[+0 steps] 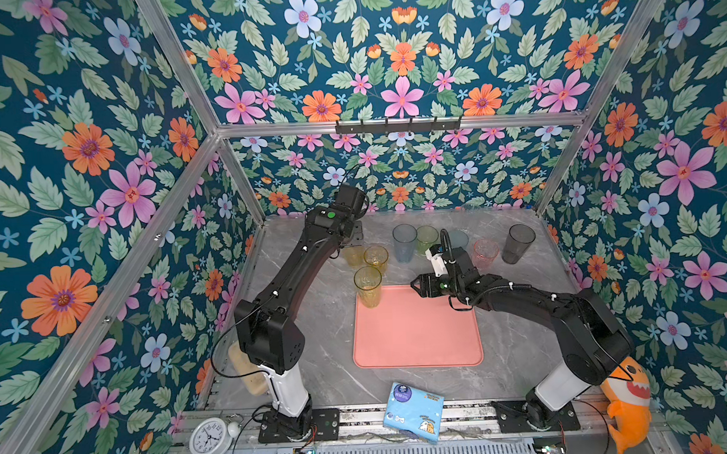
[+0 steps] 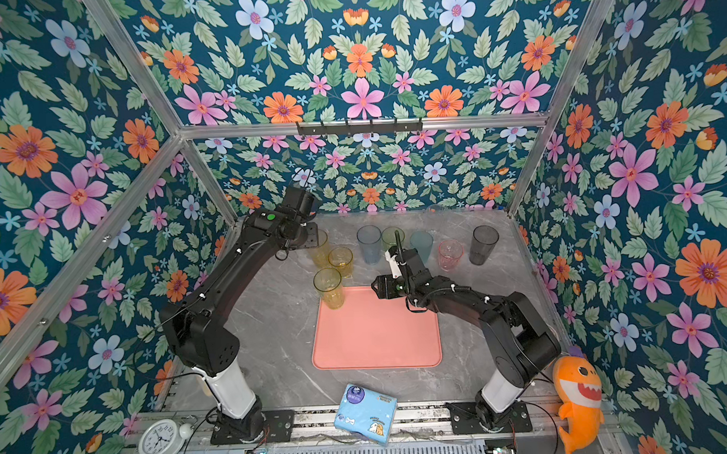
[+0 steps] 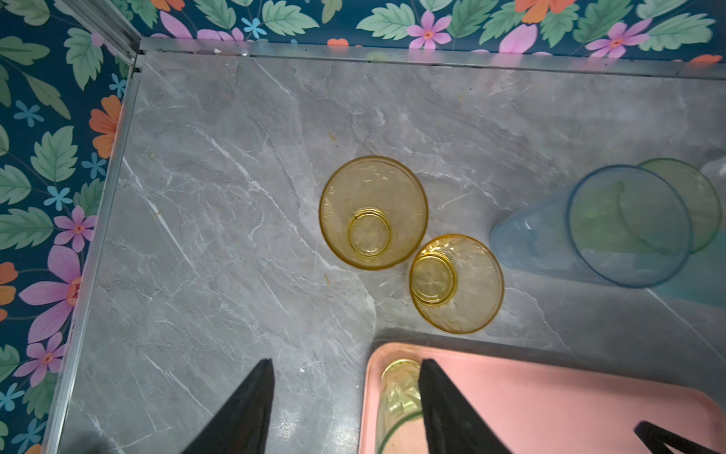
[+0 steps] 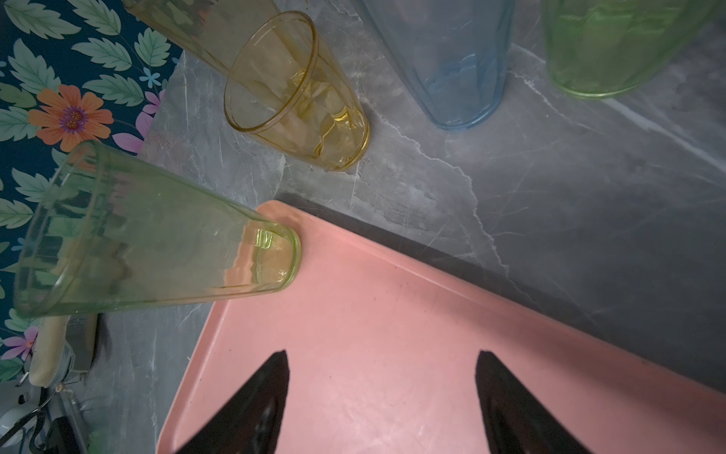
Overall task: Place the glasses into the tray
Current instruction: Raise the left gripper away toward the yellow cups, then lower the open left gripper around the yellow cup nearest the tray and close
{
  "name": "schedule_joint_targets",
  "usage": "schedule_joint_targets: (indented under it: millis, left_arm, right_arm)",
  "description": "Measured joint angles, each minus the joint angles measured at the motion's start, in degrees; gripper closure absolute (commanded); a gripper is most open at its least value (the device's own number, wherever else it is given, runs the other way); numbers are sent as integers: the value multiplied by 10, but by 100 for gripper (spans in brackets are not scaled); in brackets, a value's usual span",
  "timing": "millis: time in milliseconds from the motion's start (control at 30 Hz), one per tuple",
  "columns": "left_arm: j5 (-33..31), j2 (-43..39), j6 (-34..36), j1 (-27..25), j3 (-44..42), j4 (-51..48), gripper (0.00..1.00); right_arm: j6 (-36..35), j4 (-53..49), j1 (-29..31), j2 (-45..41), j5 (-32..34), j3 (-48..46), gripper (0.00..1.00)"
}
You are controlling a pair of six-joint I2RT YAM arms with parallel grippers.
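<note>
Far left, front edge: white round alarm clock (image 1: 209, 439), hour numerals readable on dial. Next, left gripper (image 3: 347, 359): fingers apart, nothing between, high over grey marble worktop (image 3: 220, 220). Directly below it, tall amber translucent tumbler (image 3: 373, 212) and short amber translucent tumbler (image 3: 457, 283), just beside each other, upright, long axis vertical, rims up. Probably the next pick, with the left arm clearly nearer.

Tall yellow-green translucent tumbler (image 1: 368, 292) upright in far-left corner of flat salmon-pink rounded tray (image 1: 415, 338); no other glass in it. Front centre: light-blue tissue packet (image 1: 414, 415), cartoon dog print, writing too small to read.

Behind tray, on worktop: blue-grey tumbler (image 1: 404, 243), green tumbler (image 1: 426, 238). Then right gripper (image 4: 383, 351): apart, empty, over tray's far edge. Further right: teal tumbler (image 2: 421, 242) half hidden by that arm, short pink tumbler (image 1: 485, 253), smoky dark grey tumbler (image 1: 518, 243).
</note>
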Motion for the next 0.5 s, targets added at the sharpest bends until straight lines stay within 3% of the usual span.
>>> schedule_joint_targets:
  millis: [100, 500]
  left_arm:
    - [12, 8, 2, 16, 10, 4, 33]
    - [39, 65, 4, 70, 44, 23, 32]
  right_arm:
    - [0, 1, 0, 2, 0, 0, 24]
    - [0, -1, 0, 10, -1, 3, 24]
